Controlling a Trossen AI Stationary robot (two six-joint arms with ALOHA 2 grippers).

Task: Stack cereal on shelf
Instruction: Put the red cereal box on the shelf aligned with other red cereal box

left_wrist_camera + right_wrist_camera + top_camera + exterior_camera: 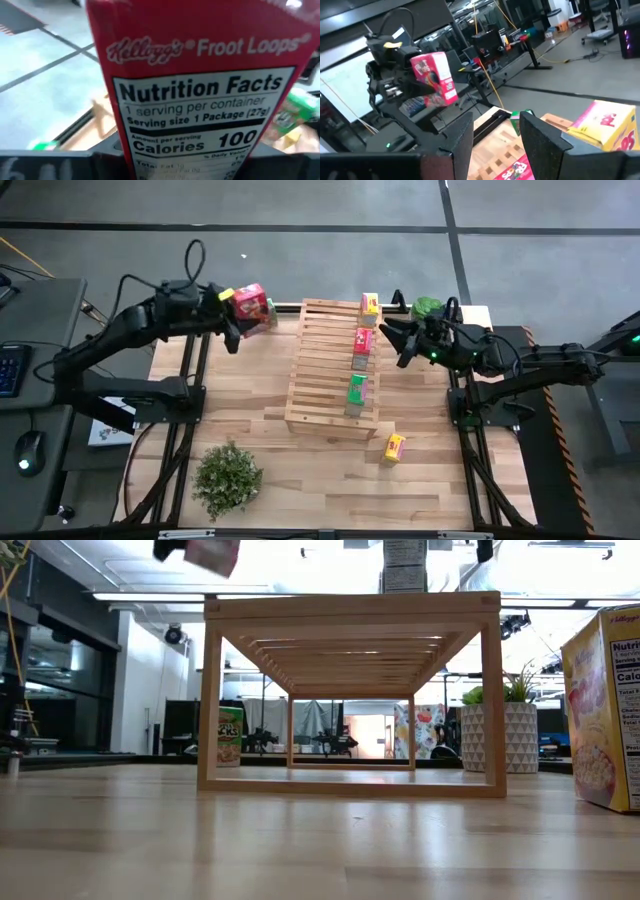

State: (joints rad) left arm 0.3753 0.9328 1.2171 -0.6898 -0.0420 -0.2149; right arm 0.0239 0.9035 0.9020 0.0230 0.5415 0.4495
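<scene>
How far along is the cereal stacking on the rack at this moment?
Done: three small cardboard boxes, yellow, pink-red and green, sit along the light-wood slatted rack. In hand: the left gripper holds a pink-red Froot Loops box aloft. Left: a yellow box and a green box on the tabletop. The right gripper hovers empty beside the rack.

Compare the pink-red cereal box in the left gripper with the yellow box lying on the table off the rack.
The pink-red box is held in the air by the left gripper, left of the rack; the yellow box rests untouched on the table by the rack's near right corner. Both are small cereal cartons.
</scene>
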